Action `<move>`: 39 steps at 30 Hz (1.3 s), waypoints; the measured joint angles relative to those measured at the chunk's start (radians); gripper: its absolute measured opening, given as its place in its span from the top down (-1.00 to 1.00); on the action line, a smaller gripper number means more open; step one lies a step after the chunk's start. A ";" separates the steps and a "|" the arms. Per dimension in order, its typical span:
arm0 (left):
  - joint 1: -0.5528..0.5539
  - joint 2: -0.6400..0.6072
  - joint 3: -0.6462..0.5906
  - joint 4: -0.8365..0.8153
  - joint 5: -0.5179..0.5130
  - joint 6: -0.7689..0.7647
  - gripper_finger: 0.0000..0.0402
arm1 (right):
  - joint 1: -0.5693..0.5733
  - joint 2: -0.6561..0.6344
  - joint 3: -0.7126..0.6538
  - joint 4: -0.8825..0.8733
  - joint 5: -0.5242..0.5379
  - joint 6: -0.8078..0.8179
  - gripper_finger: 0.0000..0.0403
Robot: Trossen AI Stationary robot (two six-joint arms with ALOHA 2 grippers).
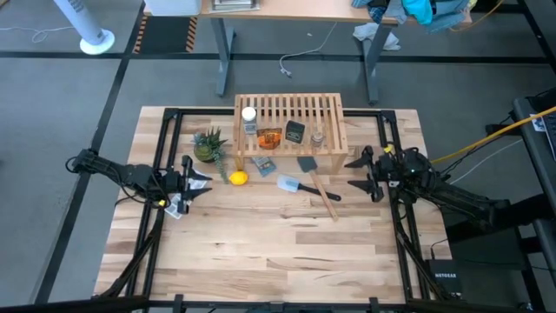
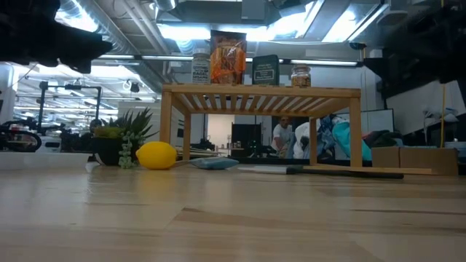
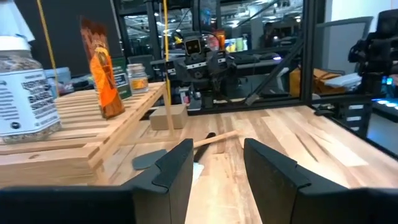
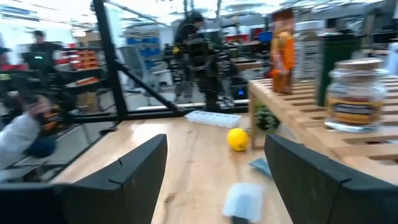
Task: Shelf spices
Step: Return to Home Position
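**Fingers (image 3: 177,168) parted and empty, shelving looked finished**

Both pairs of fingers were partly open and held nothing. In the high view the left gripper (image 1: 193,176) hung at centre left and the right gripper (image 1: 358,172) at centre right, both apart from the shelf (image 1: 295,109). Higher in the frame, the white-capped jar (image 1: 249,119), orange container (image 1: 268,137), black square can (image 1: 295,132) and glass jar (image 1: 317,137) stood in a row on its slats. The step in hand seemed to be the retreat to rest. It called only for drawing both arms back, clear of the lemon (image 1: 238,178).
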 joint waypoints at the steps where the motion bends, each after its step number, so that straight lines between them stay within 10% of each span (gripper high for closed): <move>1: 0.000 0.000 0.000 0.000 -0.006 0.006 0.32 | 0.000 0.000 0.000 -0.001 0.017 -0.003 -0.38; 15: 0.000 0.005 0.000 -0.002 0.008 -0.011 0.32 | 0.000 0.000 -0.003 -0.003 0.045 -0.048 -0.38; 25: 0.000 0.005 0.001 -0.048 0.359 -0.186 0.32 | 0.000 0.000 -0.003 -0.002 -0.126 -0.018 -0.38; 39: 0.000 0.005 0.000 -0.051 0.375 -0.256 0.32 | 0.000 0.000 -0.004 -0.002 -0.158 -0.102 -0.38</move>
